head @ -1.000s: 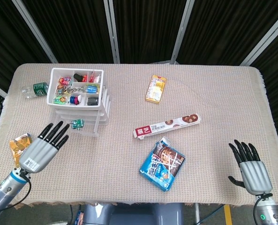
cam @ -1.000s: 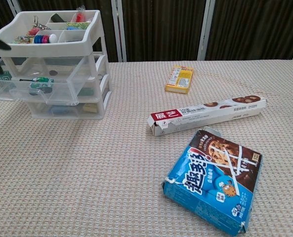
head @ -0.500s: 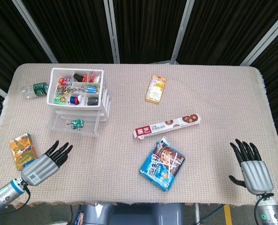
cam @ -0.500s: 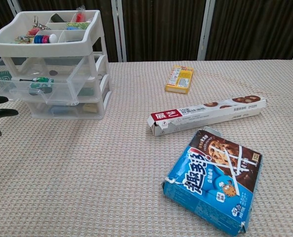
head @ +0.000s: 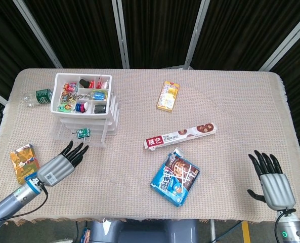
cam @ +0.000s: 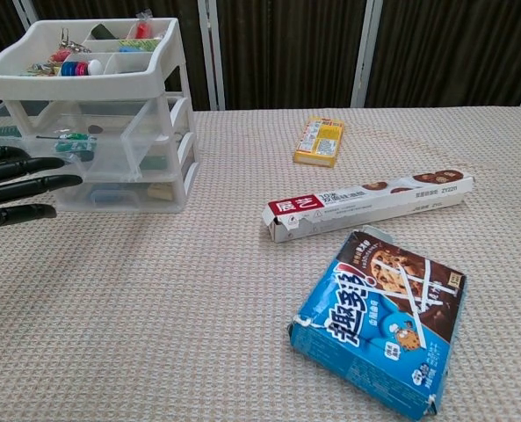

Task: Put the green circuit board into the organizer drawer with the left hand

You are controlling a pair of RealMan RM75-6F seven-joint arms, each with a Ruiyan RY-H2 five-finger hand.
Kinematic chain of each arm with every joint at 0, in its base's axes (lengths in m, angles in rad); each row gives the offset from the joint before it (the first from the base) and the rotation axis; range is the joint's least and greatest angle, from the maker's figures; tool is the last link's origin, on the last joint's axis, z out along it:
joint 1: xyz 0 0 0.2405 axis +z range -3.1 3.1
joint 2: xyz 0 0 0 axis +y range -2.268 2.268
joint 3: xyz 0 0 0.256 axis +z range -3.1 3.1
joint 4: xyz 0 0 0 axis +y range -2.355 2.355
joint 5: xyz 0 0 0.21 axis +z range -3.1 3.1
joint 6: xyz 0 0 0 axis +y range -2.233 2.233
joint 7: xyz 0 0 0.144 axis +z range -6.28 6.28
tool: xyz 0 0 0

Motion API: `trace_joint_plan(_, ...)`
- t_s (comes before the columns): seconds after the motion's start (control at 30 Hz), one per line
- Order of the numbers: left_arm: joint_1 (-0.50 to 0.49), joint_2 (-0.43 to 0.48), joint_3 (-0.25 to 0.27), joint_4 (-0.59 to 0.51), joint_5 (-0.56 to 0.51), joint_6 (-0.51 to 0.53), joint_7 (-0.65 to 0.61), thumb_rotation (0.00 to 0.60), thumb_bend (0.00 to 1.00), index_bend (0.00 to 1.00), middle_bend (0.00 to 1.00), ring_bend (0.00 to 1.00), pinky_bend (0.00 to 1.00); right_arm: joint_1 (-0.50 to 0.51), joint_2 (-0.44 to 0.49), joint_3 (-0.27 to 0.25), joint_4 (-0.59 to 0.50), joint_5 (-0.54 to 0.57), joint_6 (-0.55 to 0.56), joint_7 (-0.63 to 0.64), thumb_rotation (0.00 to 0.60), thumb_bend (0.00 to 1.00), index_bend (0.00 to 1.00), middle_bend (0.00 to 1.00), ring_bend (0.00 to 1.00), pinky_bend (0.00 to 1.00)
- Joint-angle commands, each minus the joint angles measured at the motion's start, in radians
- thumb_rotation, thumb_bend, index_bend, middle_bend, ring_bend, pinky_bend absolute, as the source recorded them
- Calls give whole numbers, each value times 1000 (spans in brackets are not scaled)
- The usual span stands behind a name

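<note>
Only head view shows right robot hand (head: 272, 180).

Bright even overhead light, soft faint shadows, both views sharp, backdrop dark

Sitting on the table (head: 230, 101) are one white organizer (head: 84, 104) with stacked clear drawers, one green circuit board (head: 82, 133), one clear bottle with a green label (head: 42, 95), one yellow box (head: 168, 95), one long biscuit box (head: 180, 135), one blue cookie bag (head: 175, 176) and one orange packet (head: 24, 162). Two hands are showing, the left hand (head: 62, 164) and the right hand (head: 271, 179).
</note>
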Motion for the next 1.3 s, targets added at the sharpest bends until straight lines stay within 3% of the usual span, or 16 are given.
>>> trace_joint_plan(0.03,-22,-6,-26,-14,-16,-27,26,600,1000,247,25,0,137,0,-1,0,1,0,0,-1,600,0,70,0,0,0)
trace_joint_plan(0.67,-70,-50,-131,60,-194,-159,57,600,1000,229,21,0,136,0,3,0,-3,1,-1,9,600,0,70,0,0,0)
trace_joint_plan(0.83,-64,-49,-131,52,-218,-165,42,600,1000,228,7,0,131,-1,5,-1,-3,0,1,11,600,0,71,0,0,0)
trace_joint_plan(0.97,-27,-26,-97,5,-183,-86,-17,600,992,220,1,0,133,-4,10,1,-8,0,9,16,600,0,71,0,0,0)
trace_joint_plan(1.07,32,-3,-56,-32,-130,46,-105,600,778,212,0,0,134,-6,13,2,-7,7,8,17,600,0,71,0,0,0)
trace_joint_plan(1.1,60,5,-42,-42,-116,102,-143,600,632,207,0,0,133,-6,13,1,-7,8,6,15,600,0,71,0,0,0)
trace_joint_plan(1.17,103,10,-25,-56,-107,179,-204,600,450,196,0,0,123,-6,12,0,-8,6,6,11,600,0,71,0,0,0)
trace_joint_plan(1.3,212,16,-10,-111,-153,330,-364,600,157,108,0,0,60,-5,10,0,-13,-5,13,5,600,0,71,0,0,0)
